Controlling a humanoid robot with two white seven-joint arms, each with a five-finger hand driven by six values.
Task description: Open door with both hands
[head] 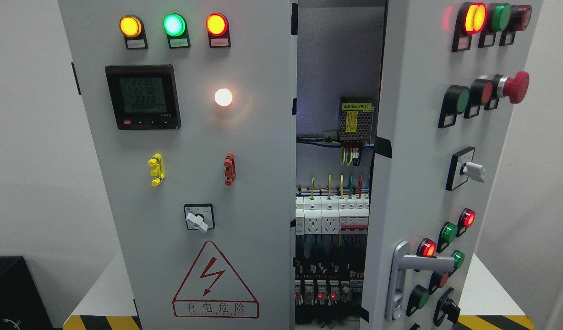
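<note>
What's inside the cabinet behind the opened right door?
Through the gap beside the right door: a mesh-cased power supply, coloured wires, white breakers and sockets, and lower modules with red lights. The left door hides everything else inside.

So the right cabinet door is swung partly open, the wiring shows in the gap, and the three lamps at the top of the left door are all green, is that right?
Not quite. In the head view the three lamps are yellow, green and red, not all green. The rest holds: the right door stands partly open and the wiring shows in the gap.
</note>
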